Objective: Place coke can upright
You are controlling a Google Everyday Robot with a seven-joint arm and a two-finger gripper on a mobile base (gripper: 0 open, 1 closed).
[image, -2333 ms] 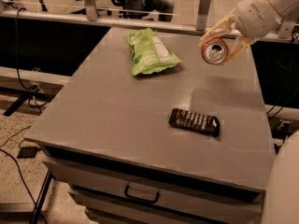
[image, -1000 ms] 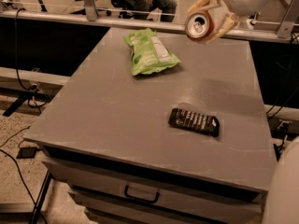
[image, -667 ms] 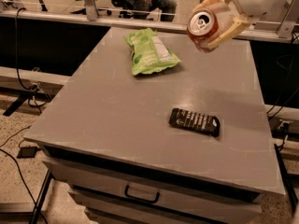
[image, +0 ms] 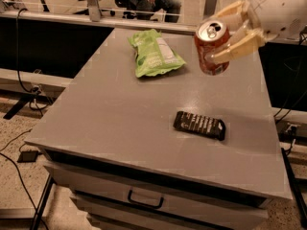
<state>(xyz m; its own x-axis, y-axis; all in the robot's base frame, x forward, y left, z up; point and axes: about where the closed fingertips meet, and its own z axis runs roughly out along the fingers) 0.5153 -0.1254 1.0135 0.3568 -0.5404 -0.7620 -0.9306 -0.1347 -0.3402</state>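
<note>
A pale, rounded gripper [image: 215, 36] hangs over the far right of the grey desk [image: 120, 109], its tan jaws clamped on the red coke can [image: 207, 43]. The can is held clear of the surface, nearly upright, with its silver top and pull-tab tipped toward the camera. One finger crosses the can's lower front and another lies behind its rim. The frame's top right corner cuts off the arm.

Open, smooth desktop stretches beneath and left of the can. A crinkled green chip bag [image: 156, 54] lies near the far edge, and a flat black snack bar wrapper [image: 199, 124] lies nearer the front right edge, both well apart from the can. A drawer handle [image: 144, 200] shows below the front lip, and cables [image: 19, 143] trail across the speckled floor at left. The background beyond the far rail is dim and hard to read.
</note>
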